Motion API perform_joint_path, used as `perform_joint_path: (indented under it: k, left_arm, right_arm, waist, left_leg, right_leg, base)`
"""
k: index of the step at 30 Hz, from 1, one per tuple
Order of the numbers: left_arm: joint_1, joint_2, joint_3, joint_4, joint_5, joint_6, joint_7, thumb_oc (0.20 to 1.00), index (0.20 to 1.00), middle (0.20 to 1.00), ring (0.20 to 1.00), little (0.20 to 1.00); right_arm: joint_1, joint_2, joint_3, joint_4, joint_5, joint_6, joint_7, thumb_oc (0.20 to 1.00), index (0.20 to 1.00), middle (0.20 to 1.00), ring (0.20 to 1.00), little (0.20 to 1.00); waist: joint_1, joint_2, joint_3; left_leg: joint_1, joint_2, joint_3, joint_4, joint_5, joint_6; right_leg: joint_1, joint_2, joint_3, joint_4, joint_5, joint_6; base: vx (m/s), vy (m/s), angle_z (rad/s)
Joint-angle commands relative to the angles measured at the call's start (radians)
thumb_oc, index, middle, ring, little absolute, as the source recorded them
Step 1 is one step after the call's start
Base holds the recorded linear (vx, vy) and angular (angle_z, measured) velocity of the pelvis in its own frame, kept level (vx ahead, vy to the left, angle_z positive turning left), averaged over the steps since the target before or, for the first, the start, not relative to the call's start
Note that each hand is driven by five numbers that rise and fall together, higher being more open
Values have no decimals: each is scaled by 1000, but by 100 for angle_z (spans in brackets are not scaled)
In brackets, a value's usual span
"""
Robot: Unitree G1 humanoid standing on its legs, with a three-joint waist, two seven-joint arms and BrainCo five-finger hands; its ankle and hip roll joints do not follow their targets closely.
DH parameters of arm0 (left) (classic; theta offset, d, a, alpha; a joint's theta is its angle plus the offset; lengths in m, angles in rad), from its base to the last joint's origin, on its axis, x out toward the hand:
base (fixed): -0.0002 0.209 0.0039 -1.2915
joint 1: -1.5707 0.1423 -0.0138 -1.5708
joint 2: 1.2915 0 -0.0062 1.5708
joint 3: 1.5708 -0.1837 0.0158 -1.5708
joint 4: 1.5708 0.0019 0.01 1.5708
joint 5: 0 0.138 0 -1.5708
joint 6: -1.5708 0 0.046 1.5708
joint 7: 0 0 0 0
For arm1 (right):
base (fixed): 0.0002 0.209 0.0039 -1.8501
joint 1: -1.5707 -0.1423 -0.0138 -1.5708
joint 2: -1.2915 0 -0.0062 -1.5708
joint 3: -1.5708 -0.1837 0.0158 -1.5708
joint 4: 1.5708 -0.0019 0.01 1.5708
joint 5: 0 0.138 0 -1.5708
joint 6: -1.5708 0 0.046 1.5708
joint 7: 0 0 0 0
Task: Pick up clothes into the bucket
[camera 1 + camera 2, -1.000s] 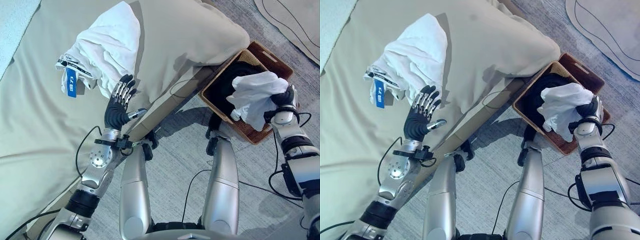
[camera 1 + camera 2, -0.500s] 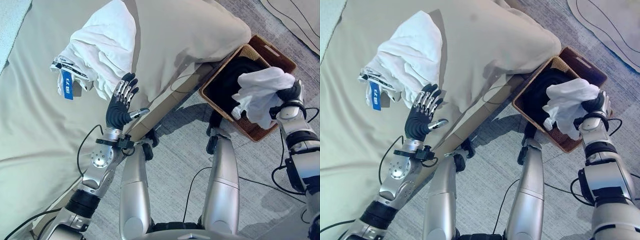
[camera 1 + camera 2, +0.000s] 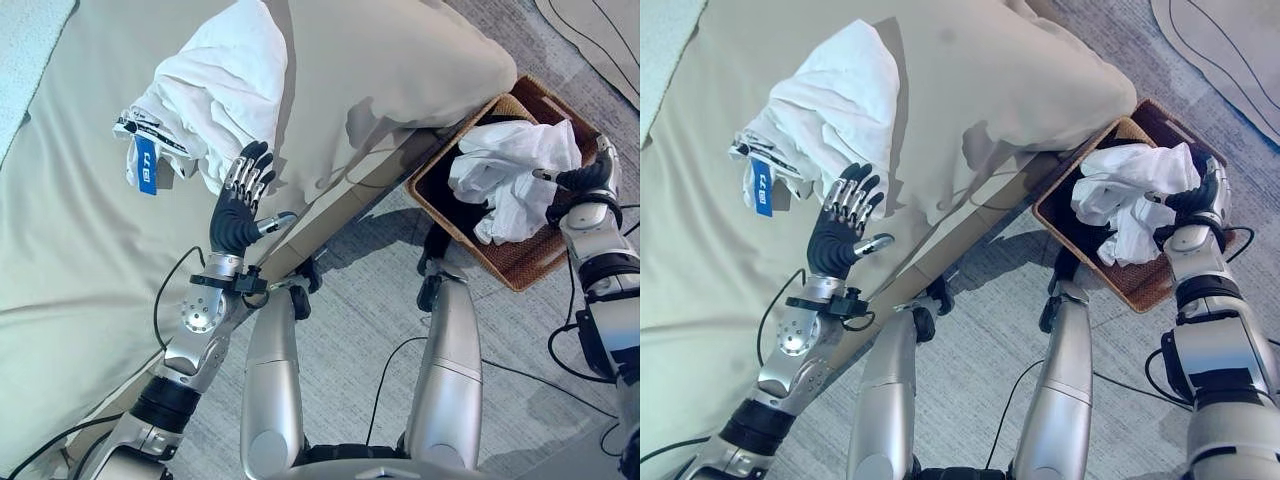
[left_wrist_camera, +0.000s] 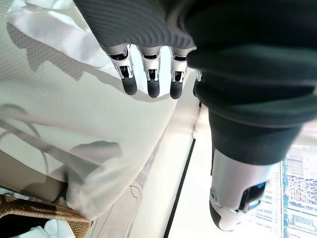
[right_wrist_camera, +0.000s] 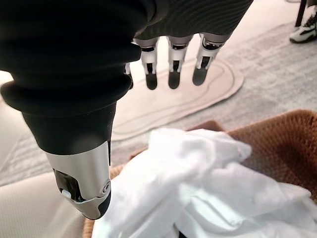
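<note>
The right hand (image 5: 171, 59), fingers spread and released, hovers over the white garment (image 3: 510, 175) now lying in the wicker basket (image 3: 525, 265) at three o'clock, so the drop looks done, while the left hand (image 3: 238, 205), fingers straight and empty, sits beside the white clothes (image 3: 225, 90) heaped on the bed (image 3: 80, 260) at eleven o'clock, which it must next reach and grasp.

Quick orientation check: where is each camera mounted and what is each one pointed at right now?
Left eye view: head camera, looking down at the bed, white clothes pile, wicker basket; both arms show.
Right eye view: same scene, slightly offset; left hand open near the pile.
Left wrist view: along the left hand toward the bedsheet.
Right wrist view: along the open right hand, above the white garment in the basket.
Shared: basket and garment.
</note>
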Motion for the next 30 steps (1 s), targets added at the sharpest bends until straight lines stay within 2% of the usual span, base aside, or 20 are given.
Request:
perform_joint_path:
  k: [1,5,6,8,9,10,11,12,15,19,23,24,27,28,29,30]
  left_arm:
    - [39,-17,42,-63,-14,-38,1,1000,1000,1000,1000,1000]
    - [33,-17,55,-49,-8,-43,4,1000,1000,1000,1000,1000]
    - [23,-27,71,-28,1,-51,16,1000,1000,1000,1000,1000]
    - [21,-27,71,-16,7,-52,20,1000,1000,1000,1000,1000]
    - [19,-37,82,23,29,-55,42,1000,1000,1000,1000,1000]
    - [17,-35,82,38,43,-57,50,1000,1000,1000,1000,1000]
    - [19,-34,80,39,43,-57,50,1000,1000,1000,1000,1000]
    - [24,-44,86,80,64,-59,66,1000,1000,1000,1000,1000]
    - [34,-51,97,113,85,-59,83,1000,1000,1000,1000,1000]
    - [73,-49,129,169,157,-48,111,1000,1000,1000,1000,1000]
    - [106,-34,147,173,219,-44,121,1000,1000,1000,1000,1000]
    - [116,-25,152,188,278,-39,134,1000,1000,1000,1000,1000]
    - [129,-13,149,201,328,-37,138,1000,1000,1000,1000,1000]
    - [134,-3,153,218,376,-27,146,1000,1000,1000,1000,1000]
    - [134,-3,153,217,376,-27,147,1000,1000,1000,1000,1000]
    - [145,0,164,233,390,-20,149,1000,1000,1000,1000,1000]
  right_arm:
    - [78,-4,40,-16,-37,-3,-7,1000,1000,1000,1000,1000]
    - [133,34,17,-62,-32,-20,-11,1000,1000,1000,1000,1000]
    - [199,66,-33,-160,17,-55,-27,1000,1000,1000,1000,1000]
    - [236,79,-57,-212,27,-61,-30,1000,1000,1000,1000,1000]
    - [322,131,-117,-361,79,-109,-53,1000,1000,1000,1000,1000]
    - [366,151,-141,-400,83,-116,-48,1000,1000,1000,1000,1000]
    - [369,152,-142,-402,82,-115,-48,1000,1000,1000,1000,1000]
    - [444,194,-160,-523,73,-142,-46,1000,1000,1000,1000,1000]
    - [520,241,-186,-622,73,-160,-43,1000,1000,1000,1000,1000]
    - [646,341,-205,-770,124,-203,6,1000,1000,1000,1000,1000]
    - [695,372,-207,-832,146,-220,35,1000,1000,1000,1000,1000]
    - [707,401,-218,-838,197,-233,55,1000,1000,1000,1000,1000]
    - [718,430,-226,-857,267,-252,82,1000,1000,1000,1000,1000]
    - [721,456,-230,-849,344,-260,113,1000,1000,1000,1000,1000]
    - [721,456,-230,-848,345,-260,114,1000,1000,1000,1000,1000]
    - [724,474,-223,-844,400,-262,143,1000,1000,1000,1000,1000]
  waist:
    - [-39,24,-86]
    - [-45,12,-93]
    - [-53,2,-99]
    - [-54,-2,-100]
    - [-65,-12,-106]
    - [-67,-19,-105]
    - [-64,-16,-107]
    - [-65,-30,-110]
    - [-61,-40,-112]
    - [-38,-56,-122]
    - [-18,-66,-133]
    - [-2,-72,-156]
    - [10,-79,-174]
    - [27,-92,-208]
    - [27,-92,-207]
    - [40,-107,-242]
  left_leg:
    - [-26,-4,-43,-25,-1,7]
    - [16,0,-52,-57,10,0]
    - [46,2,-60,-82,20,-7]
    - [67,3,-61,-95,24,-8]
    - [115,6,-65,-135,37,-15]
    - [132,1,-59,-163,74,-6]
    - [147,2,-69,-163,48,-16]
    - [190,-5,-72,-211,92,-14]
    - [256,-12,-91,-257,111,-17]
    - [395,-29,-135,-329,132,-16]
    - [467,-37,-160,-362,136,-15]
    - [508,-45,-170,-376,131,-13]
    - [543,-55,-177,-388,126,-12]
    - [571,-62,-181,-401,120,-12]
    - [573,-62,-182,-402,120,-12]
    - [604,-76,-185,-418,111,-9]
  right_leg:
    - [32,33,11,-40,-7,45]
    - [83,33,-13,-63,-5,49]
    - [121,34,-25,-82,-3,54]
    - [143,32,-34,-91,-1,56]
    - [196,26,-53,-119,6,63]
    - [222,18,-71,-148,38,53]
    - [234,23,-65,-139,12,66]
    - [294,9,-99,-183,43,61]
    - [376,2,-131,-217,49,67]
    - [566,-15,-205,-287,57,78]
    - [680,-23,-252,-329,61,86]
    - [740,-29,-280,-358,69,94]
    - [804,-33,-307,-396,83,104]
    - [853,-37,-329,-436,97,113]
    - [857,-37,-330,-439,99,113]
    - [898,-43,-347,-473,122,126]
  base:
    - [0,0,0]
    - [32,-38,6]
    - [44,-29,11]
    - [59,-42,12]
    - [4,-63,15]
    - [69,-52,16]
    - [-9,-76,21]
    - [51,-58,14]
    - [97,-73,27]
    - [123,-40,34]
    - [148,28,38]
    - [115,43,36]
    - [151,102,29]
    - [111,64,22]
    - [224,158,35]
    - [116,96,27]
